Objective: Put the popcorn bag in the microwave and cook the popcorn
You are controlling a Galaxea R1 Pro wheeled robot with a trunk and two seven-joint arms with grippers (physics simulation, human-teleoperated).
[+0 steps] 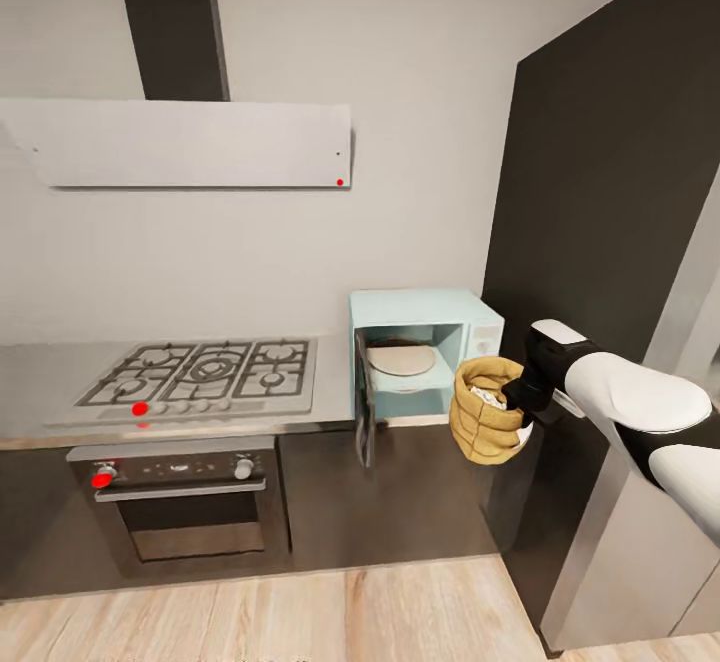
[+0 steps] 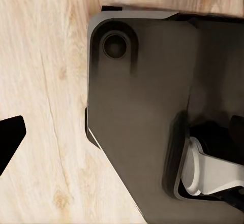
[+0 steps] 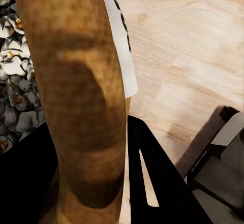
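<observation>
The popcorn bag (image 1: 483, 427), a tan sack with a rolled rim, hangs in the air just right of the open microwave (image 1: 430, 307) at about the height of its opening. My right gripper (image 1: 520, 397) is shut on the bag's rim from the right. Grey-white popcorn (image 1: 488, 396) shows in the bag's mouth. In the right wrist view the bag's wall (image 3: 76, 82) runs between the black fingers (image 3: 157, 183), with popcorn (image 3: 12, 97) beside it. The microwave door (image 1: 364, 412) stands swung out to the left, and a round pale plate (image 1: 400, 358) lies inside. The grey countertop (image 1: 40, 367) stretches leftwards.
A steel gas hob (image 1: 205, 372) sits in the countertop left of the microwave, above a dark oven (image 1: 180, 502). A tall dark cabinet (image 1: 600, 192) rises right behind the bag. The left wrist view looks down at my dark base (image 2: 137, 107) and the wooden floor (image 2: 46, 82).
</observation>
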